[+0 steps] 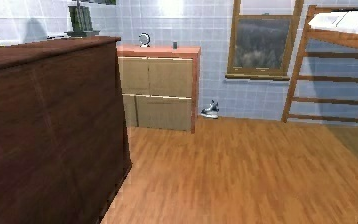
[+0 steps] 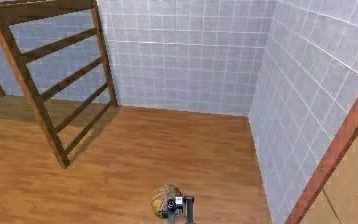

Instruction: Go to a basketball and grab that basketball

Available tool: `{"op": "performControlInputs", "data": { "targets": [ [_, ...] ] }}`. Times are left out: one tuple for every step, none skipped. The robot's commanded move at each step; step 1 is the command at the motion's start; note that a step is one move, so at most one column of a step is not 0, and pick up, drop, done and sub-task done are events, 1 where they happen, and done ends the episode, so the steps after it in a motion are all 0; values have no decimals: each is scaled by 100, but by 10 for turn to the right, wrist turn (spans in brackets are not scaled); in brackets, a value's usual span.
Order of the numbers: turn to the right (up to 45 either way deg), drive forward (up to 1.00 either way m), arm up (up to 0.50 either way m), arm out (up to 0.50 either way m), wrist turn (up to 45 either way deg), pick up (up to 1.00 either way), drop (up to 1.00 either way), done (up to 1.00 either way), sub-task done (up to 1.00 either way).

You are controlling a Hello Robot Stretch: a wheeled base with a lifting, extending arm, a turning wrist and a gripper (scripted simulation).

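A brownish-orange ball [image 2: 163, 198], round like a basketball, lies on the wooden floor at the bottom of the arm side view. Right beside it, on its right, is my gripper [image 2: 176, 207], with the dark arm [image 2: 190, 212] rising from the bottom edge. The ball rests on the floor at the gripper's far end, so I cannot tell whether the gripper holds anything.
A dark wooden dresser [image 1: 47, 120] stands close on the forward view's left. Behind it is a tan cabinet [image 1: 159, 92], with a sneaker [image 1: 210, 109] on the floor. A wooden bunk bed frame [image 1: 332, 70] [image 2: 57, 70] stands by the tiled walls. Wooden floor lies between them.
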Motion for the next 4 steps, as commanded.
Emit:
{"op": "performControlInputs", "data": {
  "targets": [
    [0,0,0,0,450,0,0,0,0],
    [0,0,0,0,450,0,0,0,0],
    [0,0,0,0,450,0,0,0,0],
    [0,0,0,0,270,0,0,0,0]
  ]
}}
